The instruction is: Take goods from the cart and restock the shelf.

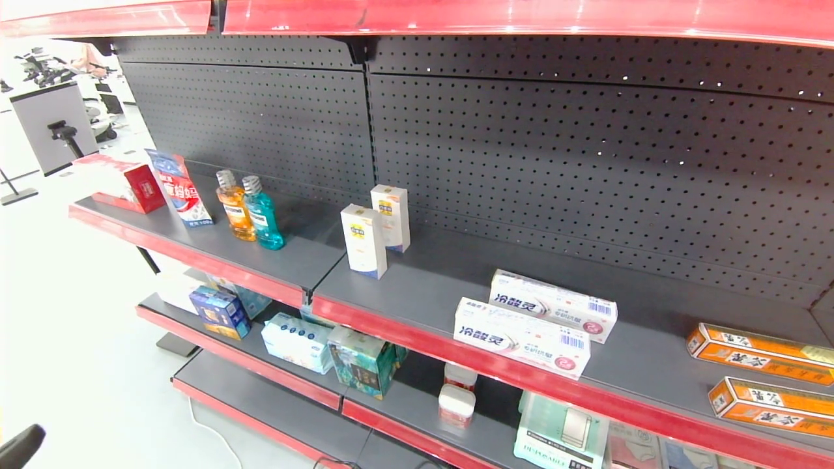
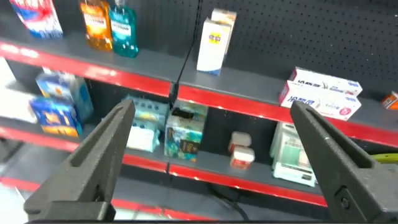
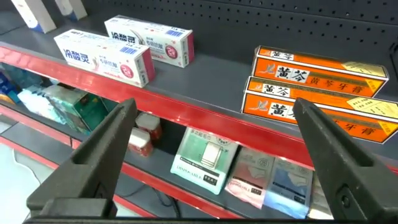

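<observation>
shelf [image 1: 456,277] faces left claw [image 2: 212,109], right claw [image 3: 214,106], seemingly splayed.

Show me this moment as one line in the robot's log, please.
stage: facing shelf, nothing picked | left gripper: open, empty | right gripper: open, empty | on shelf: toothpaste boxes, two bottles

White toothpaste boxes [image 1: 521,337] are showing blue Chinese characters and a barcode at one end. Orange boxes [image 1: 759,352] are carrying black characters on pale panels. Standing pouch [image 1: 179,187] is showing white characters on red. Tall white boxes [image 1: 363,241] are wearing small yellow labels, too small to read. Green-white pack [image 1: 561,436] on the lower shelf [image 1: 417,400] is showing a line of capitals, partly cut off.
</observation>
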